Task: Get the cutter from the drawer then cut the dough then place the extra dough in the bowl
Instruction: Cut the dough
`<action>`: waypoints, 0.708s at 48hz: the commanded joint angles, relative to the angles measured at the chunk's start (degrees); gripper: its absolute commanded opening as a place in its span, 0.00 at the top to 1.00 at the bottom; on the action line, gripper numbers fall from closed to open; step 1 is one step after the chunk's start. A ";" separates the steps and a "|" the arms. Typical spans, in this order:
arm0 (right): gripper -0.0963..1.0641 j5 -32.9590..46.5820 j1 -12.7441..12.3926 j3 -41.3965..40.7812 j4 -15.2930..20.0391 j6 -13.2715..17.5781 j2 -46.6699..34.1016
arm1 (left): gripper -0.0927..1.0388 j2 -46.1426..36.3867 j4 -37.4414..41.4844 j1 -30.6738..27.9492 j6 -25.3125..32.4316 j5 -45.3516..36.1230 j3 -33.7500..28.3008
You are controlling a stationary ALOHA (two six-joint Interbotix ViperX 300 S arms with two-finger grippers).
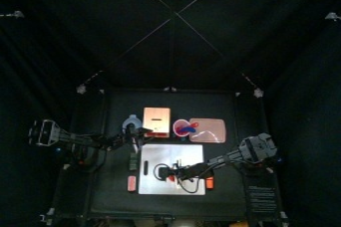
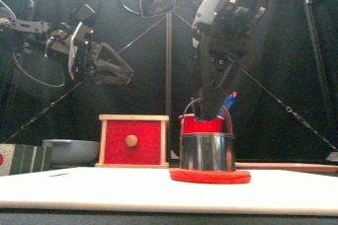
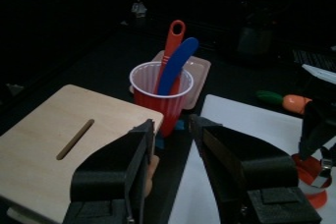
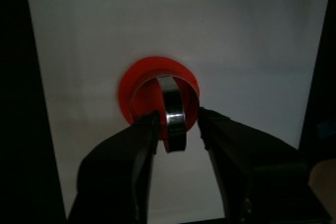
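My right gripper (image 4: 175,128) is clamped on the cutter (image 4: 174,110), one jaw on each side. The wrist camera looks down into the cutter and shows its round rim, with the handle as a narrow metal band. It stands on the red dough (image 4: 144,85), which lies on the white board (image 4: 171,22). My jaws hide the near side of the dough, and I can't tell how deep the cutter has gone.

The front view gives me what the wrist doesn't: the cutter is a shiny upright cylinder with the dough as a thin red rim around its foot. The wire handle shows as a thin dark loop, partly hidden by my right gripper. From above, my arm covers nearly all of this, and only a bit of red shows by the jaws.

My left gripper (image 3: 171,135) hangs in the air over the wooden box (image 3: 73,140), jaws slightly parted, gripping nothing. Past them stands the cup with the blue knife (image 3: 180,61) and the red knife (image 3: 174,36). Its base shows between the jaws. An orange and green toy food (image 3: 292,101) lies beyond the board, too small to name.

The bowl (image 2: 66,150) shows in the front view, beside the box. I can also pick it out from above, partly covered by my left arm.
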State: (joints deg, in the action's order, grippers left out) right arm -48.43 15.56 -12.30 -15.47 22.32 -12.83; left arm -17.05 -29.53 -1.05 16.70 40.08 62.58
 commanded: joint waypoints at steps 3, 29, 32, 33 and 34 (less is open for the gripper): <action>0.20 -0.26 -0.09 1.23 0.00 0.18 3.78 | 0.24 -0.09 -0.09 0.44 0.09 0.53 -1.05; 0.20 19.16 -0.35 -18.37 -13.71 14.41 24.96 | 0.24 9.67 -0.79 14.68 -0.35 19.42 -4.31; 0.20 24.96 -0.53 -22.32 -15.12 17.40 27.95 | 0.24 10.81 -0.88 15.91 -0.44 19.34 -4.57; 0.20 26.63 -0.79 -23.47 -15.56 18.11 28.65 | 0.24 11.25 -0.88 16.35 -0.62 19.34 -4.75; 0.20 28.48 -1.14 -24.61 -16.00 18.28 29.27 | 0.24 11.78 -0.97 16.79 -0.62 19.42 -5.01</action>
State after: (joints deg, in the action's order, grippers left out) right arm -28.13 15.29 -32.78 -29.71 38.58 11.43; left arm -6.42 -30.59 14.33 16.17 58.80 59.33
